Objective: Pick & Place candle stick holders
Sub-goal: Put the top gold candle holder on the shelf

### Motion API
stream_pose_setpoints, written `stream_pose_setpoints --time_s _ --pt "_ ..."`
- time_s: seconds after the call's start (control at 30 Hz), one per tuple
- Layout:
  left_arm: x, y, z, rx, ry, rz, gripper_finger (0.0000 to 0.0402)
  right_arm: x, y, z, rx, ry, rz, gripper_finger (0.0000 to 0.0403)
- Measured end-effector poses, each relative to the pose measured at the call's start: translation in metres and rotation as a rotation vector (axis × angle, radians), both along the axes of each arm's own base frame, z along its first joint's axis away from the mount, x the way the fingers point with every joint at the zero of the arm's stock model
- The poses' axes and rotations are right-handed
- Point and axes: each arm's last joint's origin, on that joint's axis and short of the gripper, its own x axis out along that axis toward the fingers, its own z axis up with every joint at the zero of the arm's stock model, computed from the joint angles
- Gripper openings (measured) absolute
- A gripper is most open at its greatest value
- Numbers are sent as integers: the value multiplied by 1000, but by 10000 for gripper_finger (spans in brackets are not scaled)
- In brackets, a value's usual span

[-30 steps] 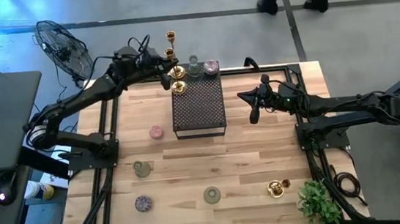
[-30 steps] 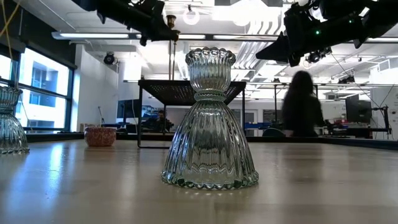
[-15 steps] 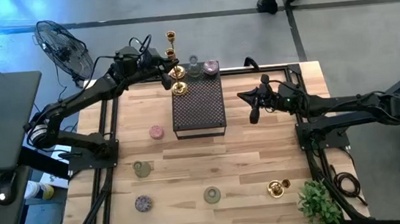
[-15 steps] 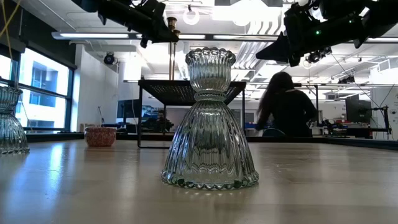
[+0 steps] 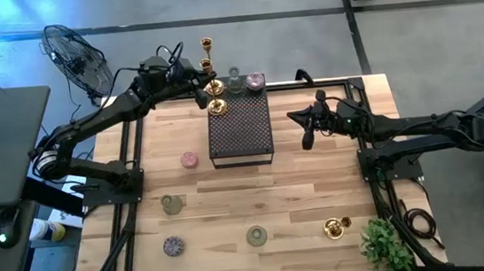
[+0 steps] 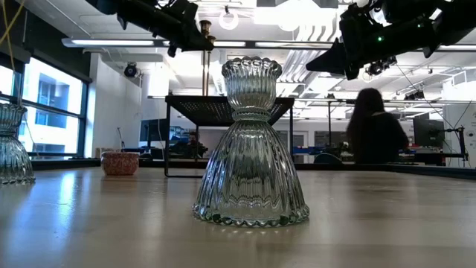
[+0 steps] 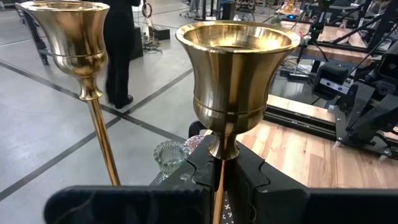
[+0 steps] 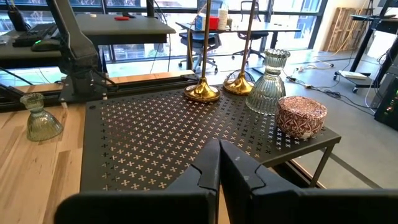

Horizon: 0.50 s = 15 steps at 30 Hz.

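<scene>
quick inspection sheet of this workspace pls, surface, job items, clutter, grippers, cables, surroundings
surface: wooden table with a dark perforated stand at its far middle.
job's things: on the stand, two gold candlesticks, a clear glass holder and a pink cup; on the wood, a pink cup, a purple patterned cup, two glass holders and a gold holder lying down.
clutter: potted plant at the near right corner.
grippers: left gripper shut on a gold candlestick stem over the stand's far left; right gripper shut, empty, right of the stand.
cables: a coil by the right arm's base.
surroundings: fan, a person beyond the table.
</scene>
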Motion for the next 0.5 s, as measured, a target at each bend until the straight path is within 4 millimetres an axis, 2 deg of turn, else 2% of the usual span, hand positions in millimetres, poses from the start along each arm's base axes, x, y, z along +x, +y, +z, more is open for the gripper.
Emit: stream_pose_setpoints --time_s 0.5 --pt "-3 -2 4 10 -12 -2 15 0 0 0 1 4 0 0"
